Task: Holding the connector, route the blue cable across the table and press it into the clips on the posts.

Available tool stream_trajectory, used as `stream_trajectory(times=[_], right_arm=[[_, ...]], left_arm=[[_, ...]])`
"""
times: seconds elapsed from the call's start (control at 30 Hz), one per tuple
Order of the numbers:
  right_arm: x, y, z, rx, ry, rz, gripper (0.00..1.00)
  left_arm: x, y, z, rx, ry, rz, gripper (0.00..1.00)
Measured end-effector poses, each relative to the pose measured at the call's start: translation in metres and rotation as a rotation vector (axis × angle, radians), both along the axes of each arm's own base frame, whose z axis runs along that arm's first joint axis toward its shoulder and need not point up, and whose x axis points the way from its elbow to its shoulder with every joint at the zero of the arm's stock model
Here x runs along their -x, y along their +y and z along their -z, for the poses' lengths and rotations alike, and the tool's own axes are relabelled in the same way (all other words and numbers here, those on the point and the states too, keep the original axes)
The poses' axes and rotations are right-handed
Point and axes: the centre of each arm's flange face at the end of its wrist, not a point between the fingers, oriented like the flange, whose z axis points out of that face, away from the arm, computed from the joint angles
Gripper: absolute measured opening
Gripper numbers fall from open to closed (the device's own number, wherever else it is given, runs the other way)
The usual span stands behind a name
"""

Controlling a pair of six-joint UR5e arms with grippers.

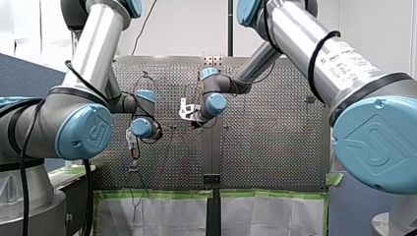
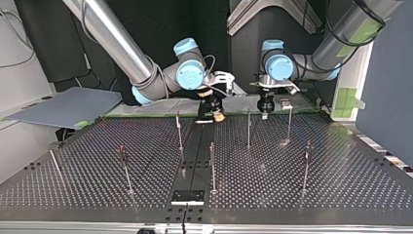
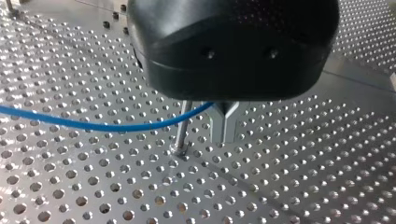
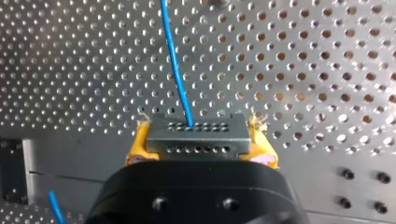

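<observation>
Two end effectors hang close together over the far edge of the perforated worktop (image 2: pixel 97 161), as seen from across it. Leftmost in that top view, my right arm slants down from the far left. My right end effector (image 2: pixel 213 112) sits at the dark seam (image 2: pixel 192 156) that runs down the worktop's middle. Its wrist view shows the yellow pads (image 4: pixel 140 147) standing wide apart on either side of a grey connector (image 4: pixel 196 133), a small block with two rows of holes. The blue cable (image 4: pixel 175 65) leaves the connector's far face and runs straight away over the perforated plate. A second short stretch of blue shows beside the end effector's black body.

Just to the right in the top view, my left end effector (image 2: pixel 265 107) points down. It is near a thin post (image 2: pixel 249 129) that stands a little nearer than it does. In the left wrist view its metal fingers (image 3: pixel 218 126) are closed together with no gap showing. There the blue cable comes in from the side, sags slightly and crosses another thin post (image 3: pixel 182 133) just beside the fingers. It ends at the fingers, so they appear to pinch it.

More posts (image 2: pixel 307 165) stand well apart across the worktop, to the right and nearer.
</observation>
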Motion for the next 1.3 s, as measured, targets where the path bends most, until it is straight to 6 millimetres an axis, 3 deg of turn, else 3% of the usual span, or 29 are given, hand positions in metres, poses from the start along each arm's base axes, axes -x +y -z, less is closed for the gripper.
stream_trajectory(times=[0.27, 0.6, 0.83, 0.87, 0.9, 0.97, 1.0, 1.07, 1.1, 1.17, 1.2, 1.23, 1.3], right_arm=[[0.006, -0.015, 0.012, -0.004, -0.002, 0.018, 0.00], [0.019, -0.039, 0.011, 0.006, -0.020, 0.037, 0.00], [0.030, -0.055, 0.011, 0.005, -0.023, 0.057, 0.00], [0.031, -0.056, 0.011, 0.005, -0.023, 0.059, 0.00], [0.032, -0.058, 0.011, 0.005, -0.023, 0.062, 0.00], [0.034, -0.060, 0.011, 0.005, -0.023, 0.066, 0.00], [0.035, -0.062, 0.011, 0.005, -0.023, 0.068, 0.00], [0.036, -0.063, 0.011, 0.005, -0.023, 0.071, 0.00], [0.037, -0.064, 0.011, 0.005, -0.023, 0.072, 0.00], [0.038, -0.065, 0.011, 0.005, -0.023, 0.073, 0.00], [0.038, -0.065, 0.011, 0.005, -0.022, 0.073, 0.00], [0.038, -0.065, 0.011, 0.004, -0.022, 0.073, 0.00], [0.039, -0.065, 0.011, 0.002, -0.021, 0.073, 0.00]], left_arm=[[-0.019, 0.003, -0.011, 0.005, -0.037, 0.004, 0.00], [-0.049, 0.008, -0.006, -0.001, -0.023, -0.002, 0.00], [-0.070, 0.013, -0.020, -0.001, -0.044, -0.014, 0.00], [-0.072, 0.014, -0.021, -0.001, -0.045, -0.014, 0.11], [-0.073, 0.014, -0.022, -0.002, -0.045, -0.015, 0.11], [-0.073, 0.014, -0.022, -0.003, -0.041, -0.016, 0.29], [-0.073, 0.013, -0.022, -0.003, -0.038, -0.017, 0.29], [-0.071, 0.014, -0.021, -0.006, -0.025, -0.026, 0.57], [-0.070, 0.014, -0.021, -0.008, -0.017, -0.031, 0.57], [-0.068, 0.015, -0.019, -0.014, 0.002, -0.046, 0.83], [-0.067, 0.015, -0.019, -0.017, 0.010, -0.050, 0.83], [-0.065, 0.014, -0.018, -0.021, 0.019, -0.052, 0.96], [-0.063, 0.013, -0.016, -0.034, 0.039, -0.053, 1.00]])
